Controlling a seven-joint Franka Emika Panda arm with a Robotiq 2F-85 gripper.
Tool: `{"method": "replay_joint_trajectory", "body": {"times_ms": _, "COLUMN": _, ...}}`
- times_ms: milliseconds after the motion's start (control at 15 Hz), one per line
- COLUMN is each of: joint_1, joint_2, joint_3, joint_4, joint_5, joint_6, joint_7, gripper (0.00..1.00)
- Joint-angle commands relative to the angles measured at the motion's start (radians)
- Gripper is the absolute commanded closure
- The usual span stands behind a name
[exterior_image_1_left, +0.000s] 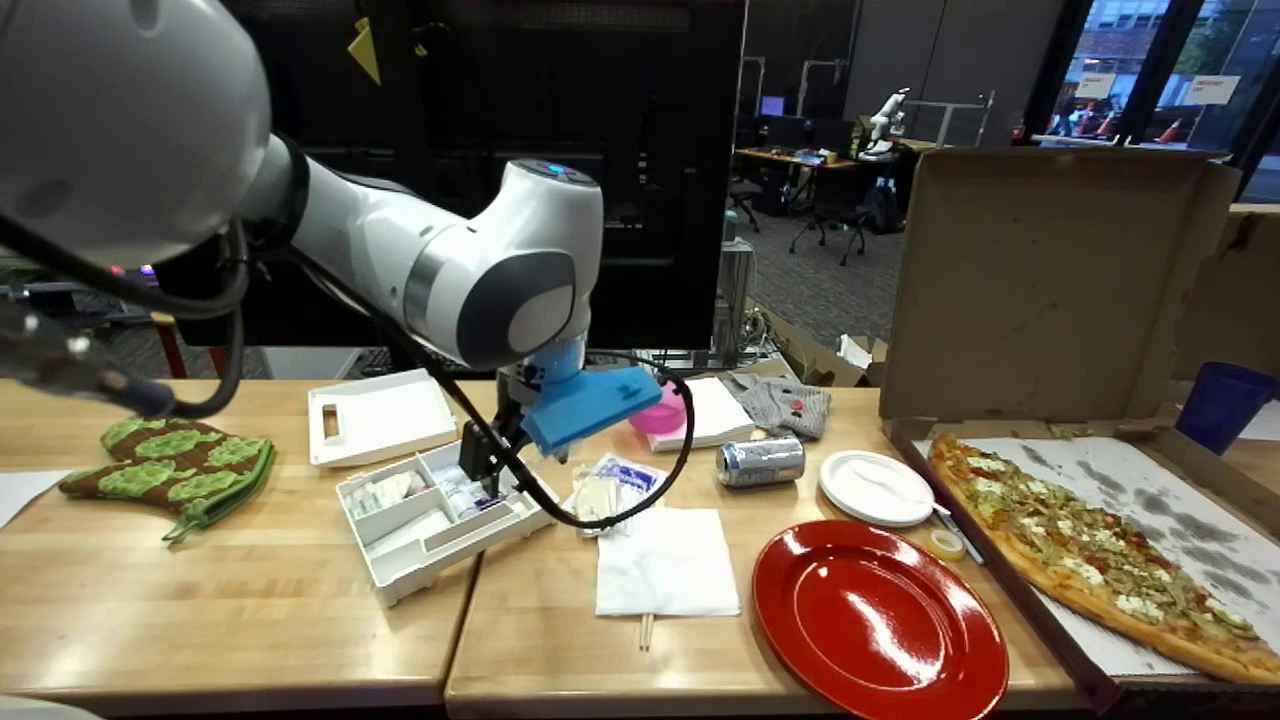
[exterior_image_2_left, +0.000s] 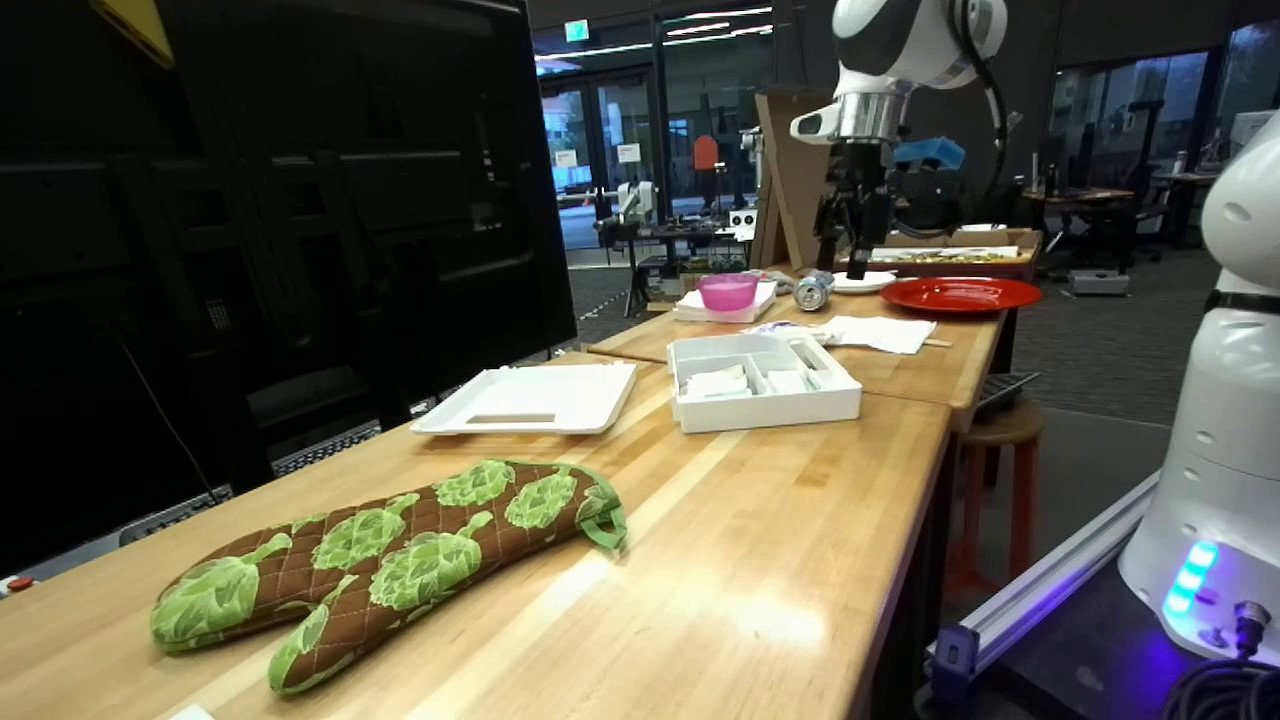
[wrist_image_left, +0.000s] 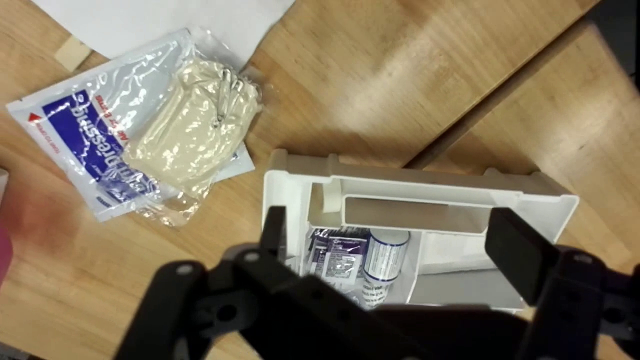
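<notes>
One white compartment case (wrist_image_left: 425, 189) stands open on the wooden tabletop (wrist_image_left: 345, 90), bridging the seam between two table sections. One of its compartments contains small packets (wrist_image_left: 345, 257) and a labelled white cylinder (wrist_image_left: 386, 255).

The gripper (wrist_image_left: 390, 225) is located above the case. Its fingers are set wide apart, with nothing held between them. No contact with the case or its contents is visible.

Step in hand, as judged from this pose: positioning over the case, ahead of any grasp. Next move, as judged: a descent would call for centring the fingers on a single item and keeping both clear of the rim and the divider walls. The present spread looks broad relative to the compartment, so some narrowing may be required before entry.

Just beside the case lies a dressing packet (wrist_image_left: 80, 130), with a beige packet (wrist_image_left: 190, 130) in clear wrap resting on it. Near the case, a flat white lid (exterior_image_1_left: 385, 415) lies separately.

Further out are a white napkin (exterior_image_1_left: 668, 565), a pink bowl (exterior_image_1_left: 658, 414), a can (exterior_image_1_left: 760, 462) on its side and a red plate (exterior_image_1_left: 880, 620). An oven mitt (exterior_image_2_left: 400, 560) lies at the opposite end.
</notes>
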Motion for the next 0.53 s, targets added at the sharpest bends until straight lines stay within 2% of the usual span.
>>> {"method": "replay_joint_trajectory", "body": {"times_ms": 0, "joint_1": 0.014, "joint_2": -0.033, "joint_3": -0.014, "joint_4": 0.019, "joint_5": -0.099, "joint_6": -0.080, "joint_7": -0.051, "gripper": 0.00}}
{"method": "replay_joint_trajectory", "body": {"times_ms": 267, "joint_1": 0.037, "joint_2": -0.029, "joint_3": -0.017, "joint_4": 0.020, "joint_5": -0.136, "joint_6": -0.118, "joint_7": -0.141, "gripper": 0.00}}
{"method": "replay_joint_trajectory", "body": {"times_ms": 467, "joint_1": 0.068, "joint_2": -0.023, "joint_3": -0.005, "joint_4": 0.017, "joint_5": -0.120, "joint_6": -0.131, "joint_7": -0.191, "gripper": 0.00}}
